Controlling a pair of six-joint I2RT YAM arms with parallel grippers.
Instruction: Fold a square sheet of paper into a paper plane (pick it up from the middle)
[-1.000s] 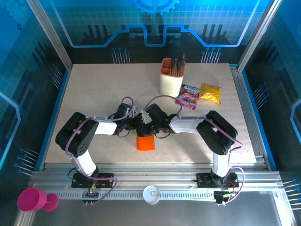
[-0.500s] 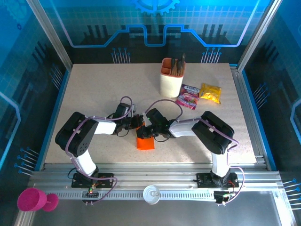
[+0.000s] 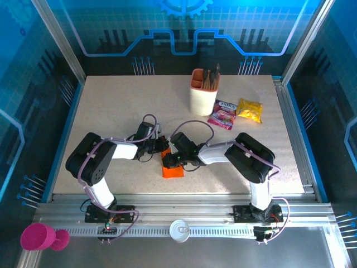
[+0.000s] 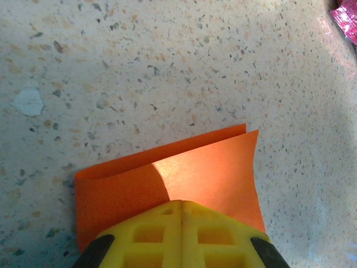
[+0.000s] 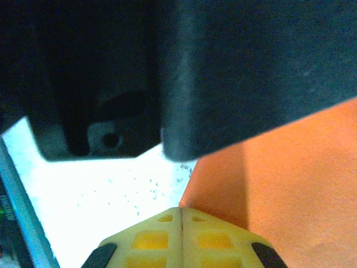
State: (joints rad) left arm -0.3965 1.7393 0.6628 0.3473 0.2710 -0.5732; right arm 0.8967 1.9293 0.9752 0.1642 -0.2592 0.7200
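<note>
Slippage looms: the folded orange sheet (image 3: 174,170), at six o'clock from the pen cup (image 3: 202,97) on the bench (image 3: 111,111), sits under closed left fingers (image 4: 146,220) and right fingers (image 5: 139,229); uneven pushing could skew the crease.

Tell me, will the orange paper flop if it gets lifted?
Probably floppy: the orange paper is a thin sheet, folded over. Likely light too, so a push could slide it across the smooth table. The fold may stiffen it slightly.
</note>
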